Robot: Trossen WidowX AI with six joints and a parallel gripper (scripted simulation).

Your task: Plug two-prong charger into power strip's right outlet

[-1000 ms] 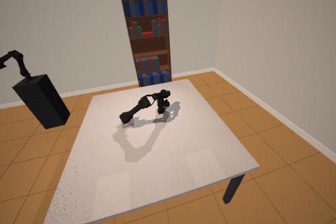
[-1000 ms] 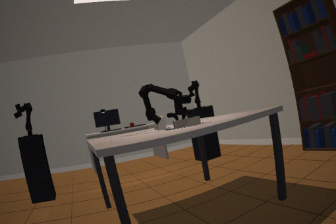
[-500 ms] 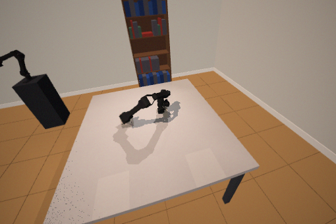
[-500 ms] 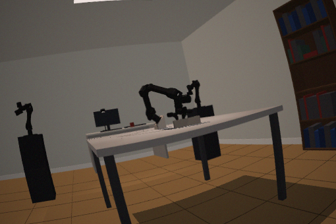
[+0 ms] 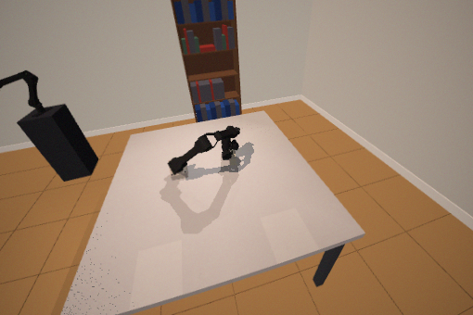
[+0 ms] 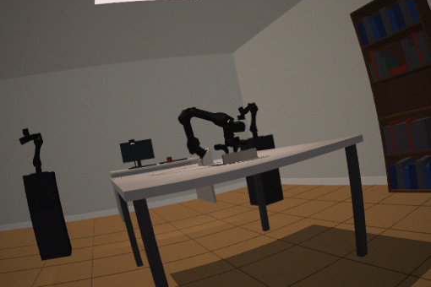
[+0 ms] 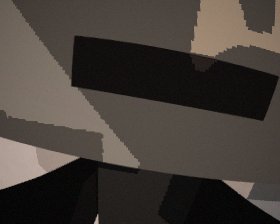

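My gripper (image 5: 227, 157) (image 6: 231, 150) (image 7: 146, 162) points down, shut on a dark grey block, seemingly the charger (image 7: 131, 200), between the black fingers at the bottom of the wrist view. Its prongs are hidden, and I cannot tell whether they are in an outlet. A broad grey surface, seemingly the power strip (image 7: 165, 135) (image 6: 239, 156), fills most of the wrist view right beside the fingertips, with a black rectangle on its face. In the exterior view it is a low pale block under the gripper. The outlets cannot be made out.
The arm reaches over the white table (image 5: 223, 257) (image 6: 304, 149) and casts shadows on it. A pale upright piece (image 6: 207, 157) stands near the arm's base. A bookshelf (image 5: 210, 64) stands behind the table, and a black pedestal (image 5: 60, 143) with another arm stands to the left.
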